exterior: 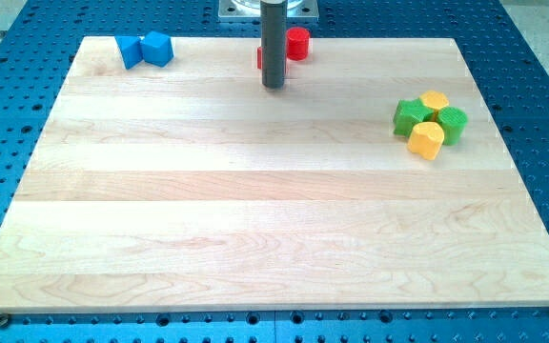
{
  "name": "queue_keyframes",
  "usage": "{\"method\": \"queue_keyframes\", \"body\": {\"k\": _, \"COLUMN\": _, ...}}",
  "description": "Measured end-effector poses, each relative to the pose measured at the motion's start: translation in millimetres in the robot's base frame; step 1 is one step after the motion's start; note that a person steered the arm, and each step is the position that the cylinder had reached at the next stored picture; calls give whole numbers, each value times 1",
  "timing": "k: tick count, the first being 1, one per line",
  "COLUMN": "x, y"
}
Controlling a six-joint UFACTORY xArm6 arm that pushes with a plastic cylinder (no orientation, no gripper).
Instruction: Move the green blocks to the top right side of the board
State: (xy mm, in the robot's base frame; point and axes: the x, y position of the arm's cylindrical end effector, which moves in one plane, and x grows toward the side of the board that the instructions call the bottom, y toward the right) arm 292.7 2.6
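Observation:
Two green blocks sit in a tight cluster at the view's right, in the upper half of the board: one green block on the cluster's left and one green block on its right. Two yellow blocks touch them: one at the cluster's top and one at its bottom. My tip is at the end of the dark rod, near the board's top middle, far to the left of the cluster and touching none of its blocks.
A red cylinder stands just right of the rod at the top edge, and another red block is mostly hidden behind the rod. Two blue blocks sit together at the top left. The wooden board lies on a blue perforated table.

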Motion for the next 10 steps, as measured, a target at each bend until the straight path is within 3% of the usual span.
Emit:
{"method": "queue_keyframes", "body": {"k": 2, "x": 4, "y": 0}}
{"method": "queue_keyframes", "body": {"k": 4, "x": 50, "y": 28}}
{"method": "queue_keyframes", "body": {"k": 5, "x": 25, "y": 109}}
{"method": "queue_keyframes", "body": {"k": 6, "x": 23, "y": 225}}
{"method": "queue_keyframes", "body": {"k": 7, "x": 14, "y": 264}}
{"method": "queue_keyframes", "body": {"k": 10, "x": 13, "y": 280}}
